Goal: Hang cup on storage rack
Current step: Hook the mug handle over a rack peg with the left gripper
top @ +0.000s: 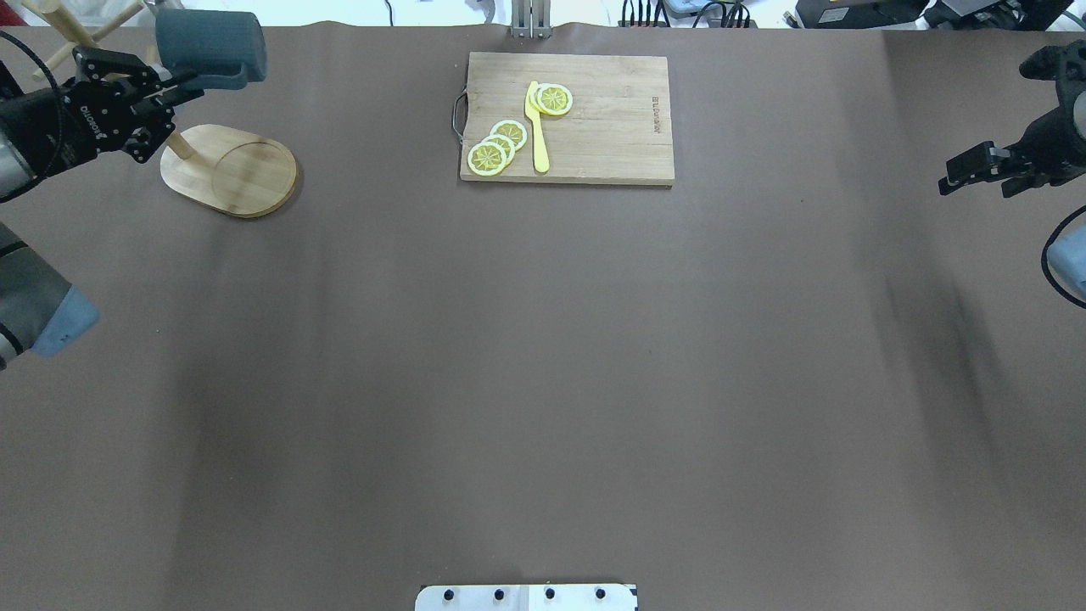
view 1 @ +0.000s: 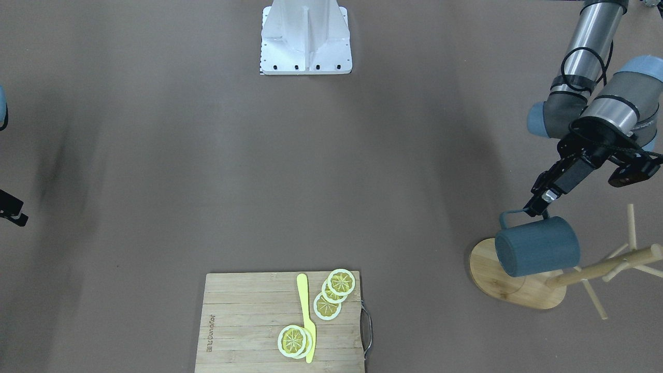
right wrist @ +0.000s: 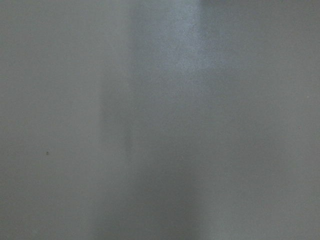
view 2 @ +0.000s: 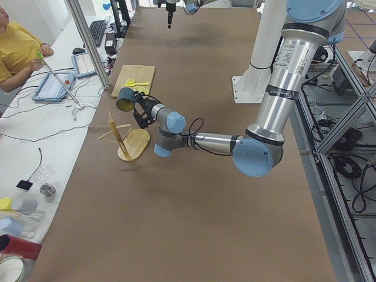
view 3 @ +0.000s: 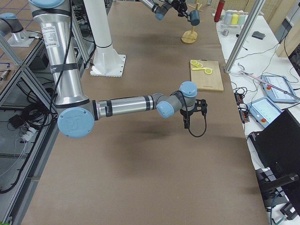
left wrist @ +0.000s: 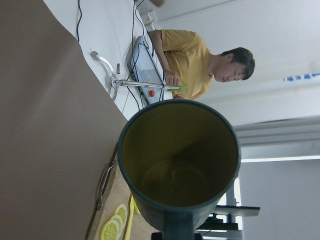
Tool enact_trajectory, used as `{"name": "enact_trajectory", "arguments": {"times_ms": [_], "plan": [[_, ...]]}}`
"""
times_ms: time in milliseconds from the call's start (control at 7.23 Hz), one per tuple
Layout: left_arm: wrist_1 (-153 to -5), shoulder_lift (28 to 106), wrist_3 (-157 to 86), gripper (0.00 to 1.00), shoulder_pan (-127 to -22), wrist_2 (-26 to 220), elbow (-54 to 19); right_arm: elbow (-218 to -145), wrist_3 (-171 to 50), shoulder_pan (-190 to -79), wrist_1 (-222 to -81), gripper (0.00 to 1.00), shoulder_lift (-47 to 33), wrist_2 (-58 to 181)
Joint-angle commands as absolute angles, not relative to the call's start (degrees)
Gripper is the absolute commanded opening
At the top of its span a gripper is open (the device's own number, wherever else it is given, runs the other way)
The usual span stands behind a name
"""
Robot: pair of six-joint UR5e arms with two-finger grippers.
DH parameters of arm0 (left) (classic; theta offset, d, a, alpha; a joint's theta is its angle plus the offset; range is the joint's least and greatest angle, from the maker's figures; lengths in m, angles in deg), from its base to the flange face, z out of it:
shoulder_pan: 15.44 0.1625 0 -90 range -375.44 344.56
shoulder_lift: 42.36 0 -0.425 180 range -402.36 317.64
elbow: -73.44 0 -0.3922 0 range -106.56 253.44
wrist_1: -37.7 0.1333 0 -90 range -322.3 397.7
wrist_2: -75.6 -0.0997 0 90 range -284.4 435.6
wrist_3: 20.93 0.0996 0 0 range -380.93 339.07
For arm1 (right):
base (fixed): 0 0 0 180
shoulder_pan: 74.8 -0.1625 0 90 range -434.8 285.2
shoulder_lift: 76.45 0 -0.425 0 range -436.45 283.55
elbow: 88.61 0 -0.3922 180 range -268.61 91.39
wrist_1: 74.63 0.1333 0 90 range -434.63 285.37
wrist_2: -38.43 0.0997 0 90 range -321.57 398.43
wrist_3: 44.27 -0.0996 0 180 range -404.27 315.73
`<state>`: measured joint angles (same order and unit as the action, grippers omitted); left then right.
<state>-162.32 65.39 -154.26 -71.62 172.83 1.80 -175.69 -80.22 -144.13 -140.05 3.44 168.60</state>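
Left claw (view 1: 536,206) pinches the cup (view 1: 538,247) by its handle; slate-blue, ribbed, yellow-green inside, it hangs sideways off the fingertips, above the rack (view 1: 500,287) base; right claw (top: 976,174): empty, open or shut can't tell.

The left arm (view 2: 276,88) and right arm (view 3: 122,105) share one build — silver tubes, grey joint housings, pale-blue caps. Black bands ring the tubes; a white printed label sits on each upper link. Black cables (view 1: 604,62) loop at the wrists. The left gripper (top: 178,87) is black with white lettering. The white pedestal (view 1: 305,39) carries a row of dark screws
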Motion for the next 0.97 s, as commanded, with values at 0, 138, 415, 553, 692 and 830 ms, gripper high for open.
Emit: {"name": "enact_trajectory", "arguments": {"times_ms": [0, 138, 415, 553, 692, 830], "plan": [[-163.0, 67.1, -165.6, 0.00, -71.6, 167.0, 3.3, -175.9, -80.2, -144.1, -140.0, 1.00, 3.4, 168.6], [-163.1, 67.4, -168.6, 0.00, -71.7, 165.8, 3.2, -175.9, -80.2, -144.1, -140.0, 1.00, 3.3, 168.5], [-163.1, 67.7, -173.8, 0.00, -71.7, 161.3, 3.2, -176.0, -80.3, -144.1, -140.0, 1.00, 3.3, 168.5], [-163.1, 67.7, -175.6, 0.00, -71.7, 160.4, 3.3, -175.9, -80.3, -144.1, -140.0, 1.00, 3.3, 168.5], [-163.1, 67.5, -179.0, 0.00, -71.6, 157.9, 3.5, -175.8, -80.3, -144.0, -140.0, 1.00, 3.3, 168.5], [-163.1, 67.2, -179.3, 0.00, -71.6, 157.8, 4.0, -175.8, -80.3, -144.1, -140.0, 1.00, 3.3, 168.5]]}}
